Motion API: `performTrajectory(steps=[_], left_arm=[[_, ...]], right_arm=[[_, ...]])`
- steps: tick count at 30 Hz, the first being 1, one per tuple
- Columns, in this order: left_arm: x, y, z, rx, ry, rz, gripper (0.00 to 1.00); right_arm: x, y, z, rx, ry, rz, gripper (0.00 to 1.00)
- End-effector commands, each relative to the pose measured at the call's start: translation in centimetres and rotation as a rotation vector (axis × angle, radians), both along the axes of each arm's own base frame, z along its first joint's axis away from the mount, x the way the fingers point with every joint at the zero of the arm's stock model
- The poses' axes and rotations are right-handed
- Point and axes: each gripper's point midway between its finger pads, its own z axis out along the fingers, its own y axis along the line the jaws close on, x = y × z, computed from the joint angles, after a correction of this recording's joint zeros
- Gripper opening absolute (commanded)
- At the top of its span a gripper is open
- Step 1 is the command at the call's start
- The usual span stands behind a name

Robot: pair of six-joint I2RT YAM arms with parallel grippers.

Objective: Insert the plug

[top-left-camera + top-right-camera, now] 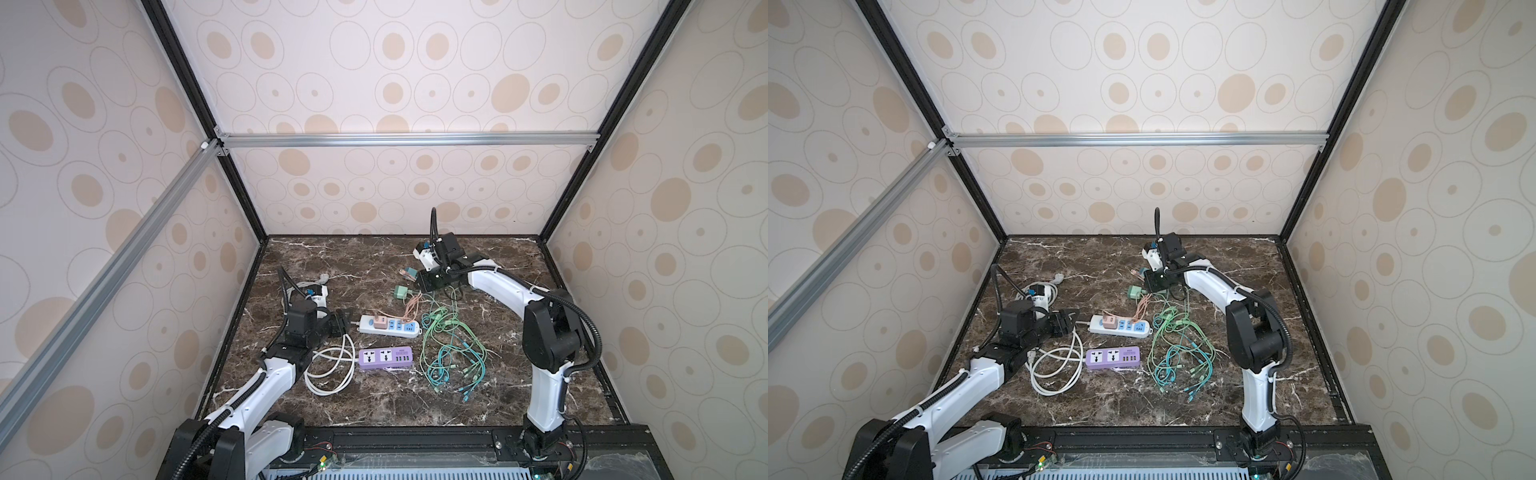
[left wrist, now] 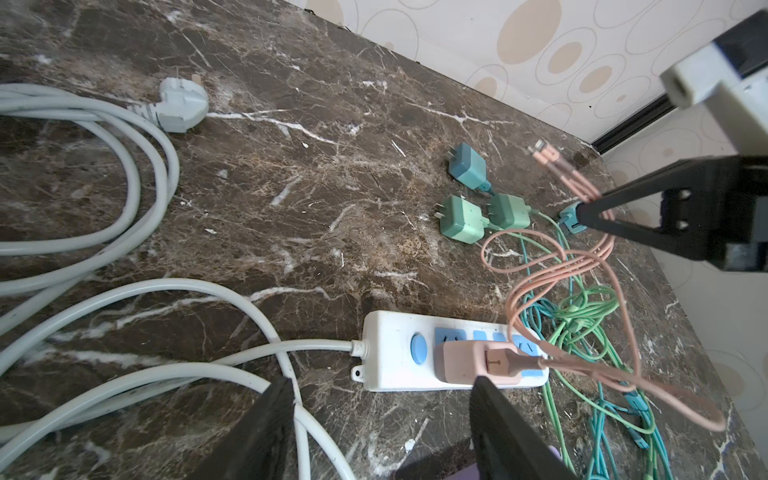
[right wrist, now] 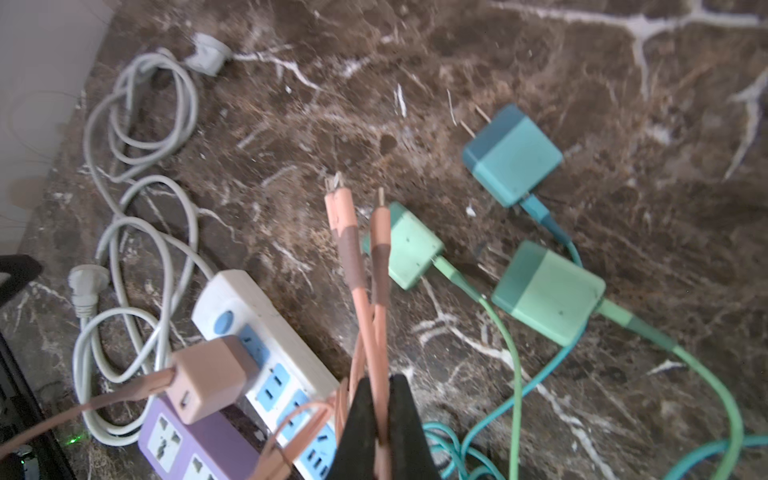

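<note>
Top views: the white power strip (image 1: 395,328) lies mid-table with the pink charger plug (image 1: 378,322) in it, near its cord end. The purple power strip (image 1: 385,357) sits just on the robot side of it. The left gripper (image 1: 340,324) is just off the white strip's cord end and the right gripper (image 1: 424,282) is beyond the strip toward the back wall. Neither claw's state reads from here. Green cables (image 1: 451,353) are tangled off the strip's other end.

Left wrist: the left gripper (image 2: 382,436) has its claws apart with nothing between them, above the strip's cord end. Only this view shows the right gripper (image 2: 590,216) from outside, pinched on the pink cable (image 2: 582,257). That cable loops back over the strip's free sockets. A teal charger plug (image 2: 467,168) and two green charger plugs (image 2: 461,220) lie loose beyond the strip.

Right wrist: the right gripper (image 3: 378,415) has its claws together, clamped on the pink cable, whose connector tips (image 3: 338,195) stick out free ahead. The teal plug's prongs show, lying sideways. I can't confirm the pink plug is fully seated.

Risks (judgement):
- The held cable runs to the pink plug, so pulling it away from the strip could unseat that plug.
- The same pull could drag the strip, which nothing holds.
- The cable could snag the green cables and shift the loose plugs.
- The loop may block the free sockets.
</note>
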Motion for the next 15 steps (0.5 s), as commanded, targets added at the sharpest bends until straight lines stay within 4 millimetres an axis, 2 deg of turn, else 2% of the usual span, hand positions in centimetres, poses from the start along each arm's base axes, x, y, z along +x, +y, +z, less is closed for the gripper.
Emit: performTrajectory(steps=[1, 11, 15], left_arm=[[0.6, 0.1, 1.9, 0.004, -0.06, 0.007, 0.67], [0.2, 0.5, 2.3, 0.0, -0.076, 0.028, 0.67], [0.1, 0.5, 2.6, -0.011, -0.08, 0.028, 0.67]], right_arm=[[0.7, 2.3, 1.8, 0.023, -0.058, 0.066, 0.03], [3.2, 9.2, 1.9, 0.122, -0.087, 0.184, 0.04], [4.9, 10.1, -0.2, 0.097, -0.072, 0.172, 0.06]])
